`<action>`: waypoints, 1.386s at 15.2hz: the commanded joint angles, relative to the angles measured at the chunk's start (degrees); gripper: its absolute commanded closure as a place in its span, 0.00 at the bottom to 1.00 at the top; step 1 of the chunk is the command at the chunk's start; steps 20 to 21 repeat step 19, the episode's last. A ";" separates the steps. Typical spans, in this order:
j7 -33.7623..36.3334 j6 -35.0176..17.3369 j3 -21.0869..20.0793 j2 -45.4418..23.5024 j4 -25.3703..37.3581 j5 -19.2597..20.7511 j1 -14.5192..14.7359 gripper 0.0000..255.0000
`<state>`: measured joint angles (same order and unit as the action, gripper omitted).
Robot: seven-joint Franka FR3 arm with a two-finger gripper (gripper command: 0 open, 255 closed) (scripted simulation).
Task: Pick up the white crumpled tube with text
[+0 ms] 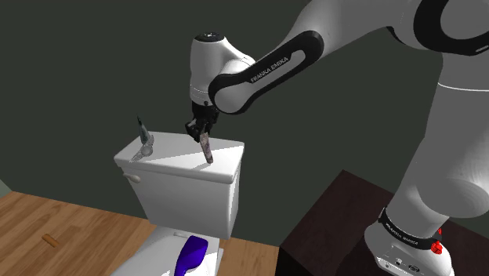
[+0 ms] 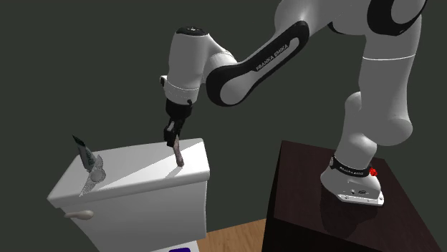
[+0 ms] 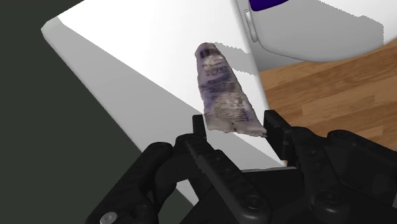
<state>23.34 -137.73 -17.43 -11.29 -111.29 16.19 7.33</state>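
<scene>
The white crumpled tube (image 3: 222,95), printed with dark text and tinged purple, is clasped at its wide flat end between my black fingers. My gripper (image 3: 235,127) is shut on it. In the shoulder view the tube (image 1: 207,149) hangs narrow end down under the gripper (image 1: 202,135), over the right part of the white toilet tank lid (image 1: 172,163). From the second exterior view the tube (image 2: 178,153) has its lower tip at or just above the lid (image 2: 136,168), below the gripper (image 2: 172,139); I cannot tell whether it touches.
A grey-green crumpled item (image 1: 144,141) stands at the lid's left end in the shoulder view. A purple object (image 1: 190,255) lies on the toilet seat below. The dark stand (image 1: 337,227) is to the right, and a small brown piece (image 1: 48,239) lies on the wooden floor.
</scene>
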 commanded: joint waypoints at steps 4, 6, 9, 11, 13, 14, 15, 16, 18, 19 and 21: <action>-0.57 1.30 -0.19 0.61 0.72 -0.62 -0.07 1.00; -1.08 2.63 -0.33 1.22 1.52 -1.18 -0.14 1.00; -1.80 4.66 -0.50 2.05 2.82 -1.94 -0.22 1.00; -2.25 6.02 -0.60 2.54 3.75 -2.40 -0.27 1.00; -2.68 7.40 -0.69 2.99 4.74 -2.82 -0.30 1.00; -2.88 8.10 -0.73 3.20 5.25 -3.02 -0.31 1.00; -3.08 8.80 -0.77 3.40 5.78 -3.21 -0.32 1.00; -3.27 9.50 -0.80 3.58 6.33 -3.39 -0.33 1.00; -3.49 10.31 -0.84 3.79 6.96 -3.59 -0.34 1.00; -3.48 10.31 -0.84 3.78 6.97 -3.59 -0.34 1.00; -3.48 10.31 -0.84 3.78 6.97 -3.59 -0.34 1.00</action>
